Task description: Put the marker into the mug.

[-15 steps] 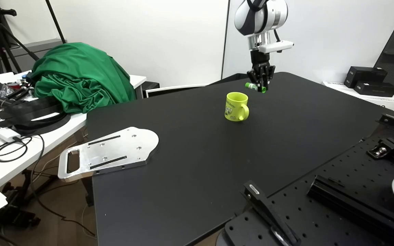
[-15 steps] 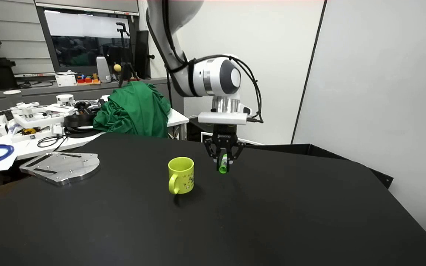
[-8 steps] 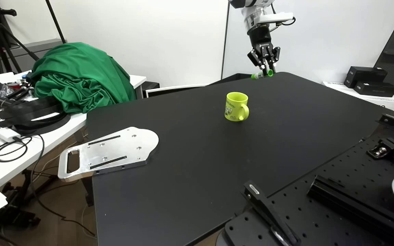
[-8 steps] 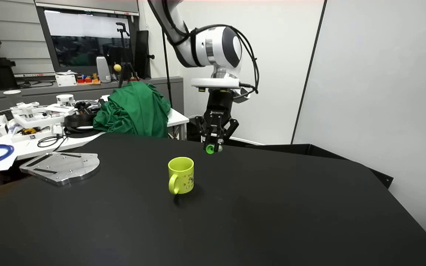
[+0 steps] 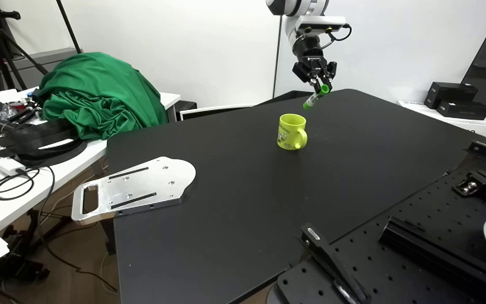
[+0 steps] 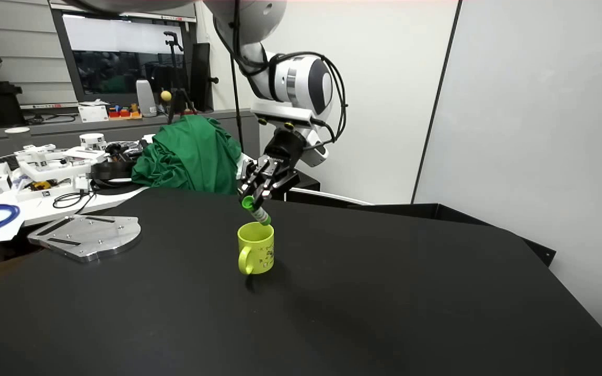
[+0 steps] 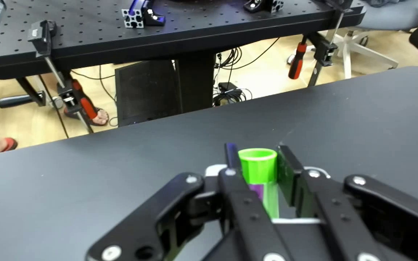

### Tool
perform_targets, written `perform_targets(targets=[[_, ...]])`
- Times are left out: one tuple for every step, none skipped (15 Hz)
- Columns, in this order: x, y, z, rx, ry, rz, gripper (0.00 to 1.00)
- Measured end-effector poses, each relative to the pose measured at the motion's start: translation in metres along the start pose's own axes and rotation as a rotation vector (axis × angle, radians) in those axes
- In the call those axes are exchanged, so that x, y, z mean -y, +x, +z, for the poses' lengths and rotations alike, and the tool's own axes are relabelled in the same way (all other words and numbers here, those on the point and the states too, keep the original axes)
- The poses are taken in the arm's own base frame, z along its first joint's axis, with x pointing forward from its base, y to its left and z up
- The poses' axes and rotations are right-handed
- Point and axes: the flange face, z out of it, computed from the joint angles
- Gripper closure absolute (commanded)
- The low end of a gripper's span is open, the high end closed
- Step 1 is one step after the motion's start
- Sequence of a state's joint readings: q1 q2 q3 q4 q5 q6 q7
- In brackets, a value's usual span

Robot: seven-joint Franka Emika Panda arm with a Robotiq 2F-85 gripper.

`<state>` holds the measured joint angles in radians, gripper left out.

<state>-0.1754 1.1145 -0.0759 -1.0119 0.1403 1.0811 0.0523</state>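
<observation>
Above the black bench [image 5: 226, 219], the robot arm [image 6: 293, 81] hung down from the top of both exterior views, its end leaning so the jaws slanted downward. The jaws were clamped on the marker [image 5: 314, 99], which was tilted in mid-air, its lower end near the lime-green mug [image 5: 287, 133] but outside it. The mug stood upright on the bench. A metal plate [image 5: 146, 185] lay at the edge, partly jutting past. Alongside, green cloth [image 5: 99, 93] was heaped on a white side bench [image 5: 72, 164]; the wrist view showed a perforated black platform [image 7: 85, 25] with red-handled clamps [image 7: 298, 59].
</observation>
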Motion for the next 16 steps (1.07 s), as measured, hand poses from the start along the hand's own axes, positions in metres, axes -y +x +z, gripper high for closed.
perform_targets(targets=[[0.006,0.004,0.002,0.017,0.012,-0.003,0.93],[0.011,0.008,0.003,0.03,0.021,-0.006,0.93],[0.015,0.012,0.004,0.037,0.026,-0.009,0.93],[0.017,0.017,0.004,0.039,0.027,-0.012,0.93],[0.019,0.021,0.005,0.038,0.029,-0.014,0.93],[0.02,0.025,0.006,0.037,0.029,-0.016,0.93],[0.02,0.03,0.008,0.035,0.03,-0.017,0.93],[0.019,0.034,0.01,0.034,0.03,-0.016,0.93],[0.018,0.038,0.012,0.034,0.031,-0.015,0.93],[0.016,0.043,0.015,0.036,0.033,-0.013,0.93],[0.015,0.047,0.018,0.038,0.035,-0.012,0.93],[0.013,0.051,0.02,0.039,0.036,-0.01,0.93],[0.011,0.055,0.023,0.04,0.038,-0.009,0.93],[0.01,0.057,0.024,0.039,0.039,-0.008,0.93],[0.009,0.06,0.025,0.036,0.04,-0.008,0.93],[0.009,0.062,0.025,0.031,0.04,-0.008,0.45]])
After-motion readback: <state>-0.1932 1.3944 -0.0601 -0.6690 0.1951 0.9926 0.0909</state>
